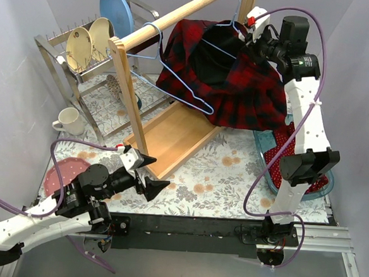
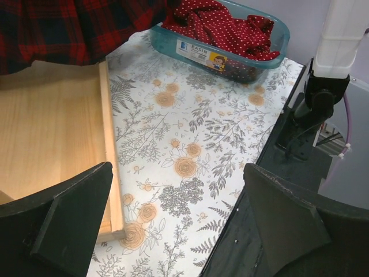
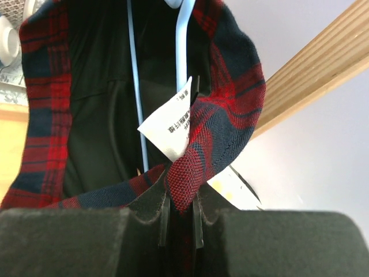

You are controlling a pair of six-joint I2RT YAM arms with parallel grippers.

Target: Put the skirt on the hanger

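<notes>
The skirt (image 1: 245,92), red and navy plaid with a black lining, hangs from the wooden rod (image 1: 174,16) around a light blue wire hanger (image 1: 233,15). My right gripper (image 1: 246,40) is up at the skirt's top edge. In the right wrist view the right gripper (image 3: 180,202) is shut on a fold of the skirt's waistband (image 3: 230,109). A white label (image 3: 167,130) and the hanger's wire (image 3: 136,86) show just behind it. My left gripper (image 1: 151,175) is well above the tablecloth, open and holding nothing, and in the left wrist view the left gripper (image 2: 179,225) has only cloth beneath it.
A second blue hanger (image 1: 175,90) hangs bare on the rod, left of the skirt. Below lies a wooden tray (image 1: 172,137). A teal basin (image 1: 262,158) with red dotted cloth sits at the right. A dish rack (image 1: 82,61), a mug (image 1: 68,121) and a pink plate (image 1: 65,168) stand at the left.
</notes>
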